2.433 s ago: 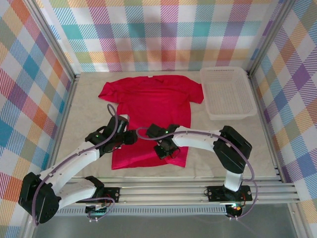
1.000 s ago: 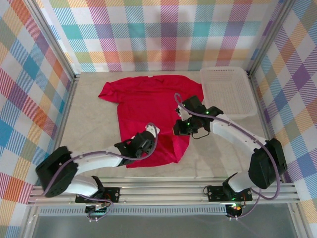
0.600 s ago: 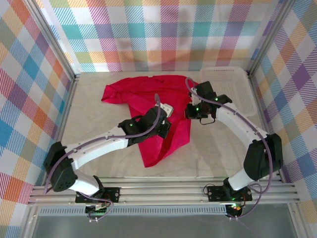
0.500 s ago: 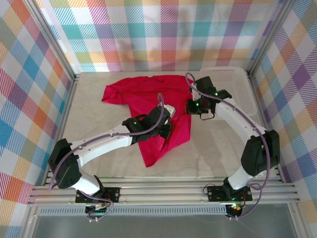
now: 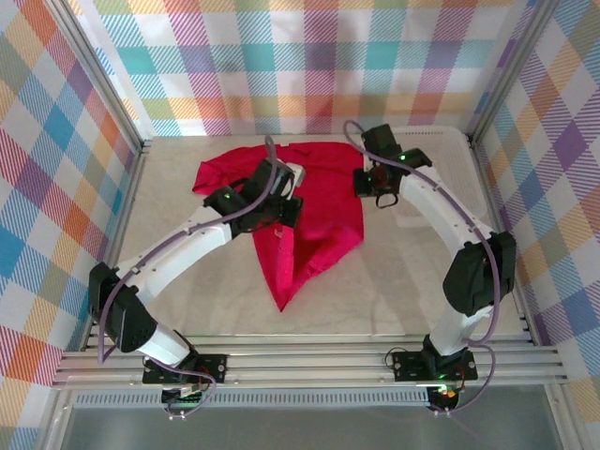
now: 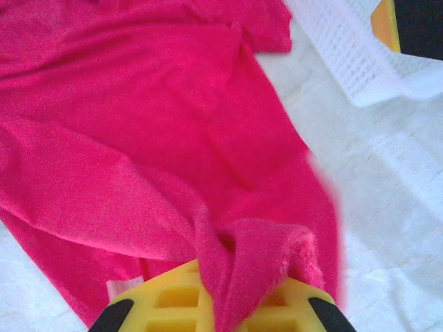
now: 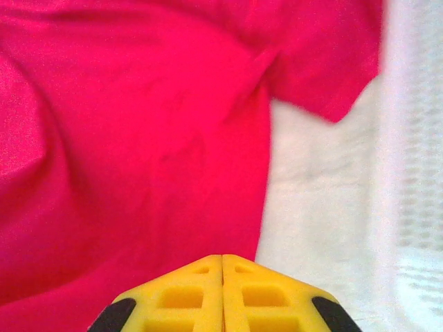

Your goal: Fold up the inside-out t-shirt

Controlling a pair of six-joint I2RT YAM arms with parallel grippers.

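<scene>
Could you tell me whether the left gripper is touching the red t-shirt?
Touching. The left wrist view shows a fold of the red t-shirt pinched in the left gripper, between its fingers.

one t-shirt (image 5: 319, 211), one basket (image 5: 455, 183) (white)

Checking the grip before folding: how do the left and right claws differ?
The left claw is shut on a bunched fold of the red t-shirt; the right claw is shut with no cloth showing in it. The left claw is over the shirt's middle; the right claw is at its edge, beside the white basket. Both are shut and yellow.
</scene>
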